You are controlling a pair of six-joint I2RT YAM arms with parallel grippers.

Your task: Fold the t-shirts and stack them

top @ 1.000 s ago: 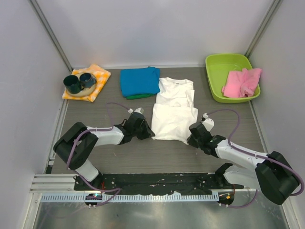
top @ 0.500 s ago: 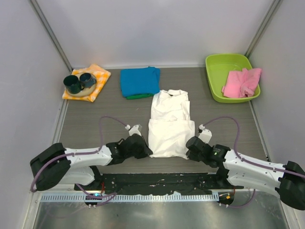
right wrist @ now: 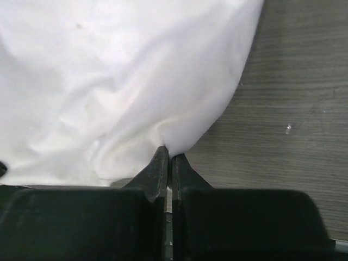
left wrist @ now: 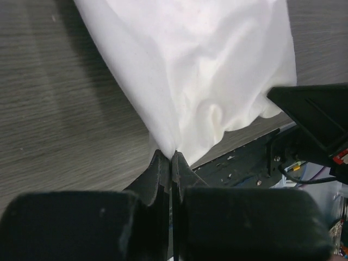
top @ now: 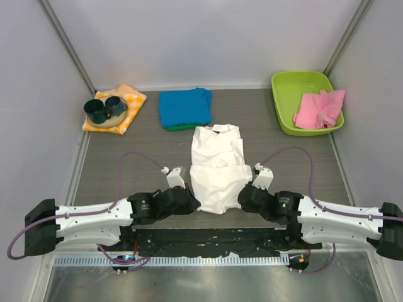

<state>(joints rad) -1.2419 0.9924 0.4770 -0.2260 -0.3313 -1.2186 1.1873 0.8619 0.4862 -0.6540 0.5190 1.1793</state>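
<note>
A white t-shirt (top: 217, 167) lies lengthwise in the middle of the table, its plain side up. My left gripper (top: 194, 202) is shut on its near left corner (left wrist: 174, 147). My right gripper (top: 242, 200) is shut on its near right corner (right wrist: 171, 142). Both hold the near edge close to the table's front edge. A folded turquoise-blue t-shirt (top: 184, 107) lies at the back on top of a green t-shirt (top: 179, 127), of which only an edge shows.
An orange-and-white checked cloth (top: 116, 108) with two dark cups (top: 104, 109) lies at the back left. A green tub (top: 305, 100) holding a pink cloth (top: 321, 107) stands at the back right. The black base rail (top: 208, 239) runs just in front of the grippers.
Both grippers have pulled the white t-shirt toward the near edge of the table. The shirt has slid away from the blue one and stayed about as wide.
</note>
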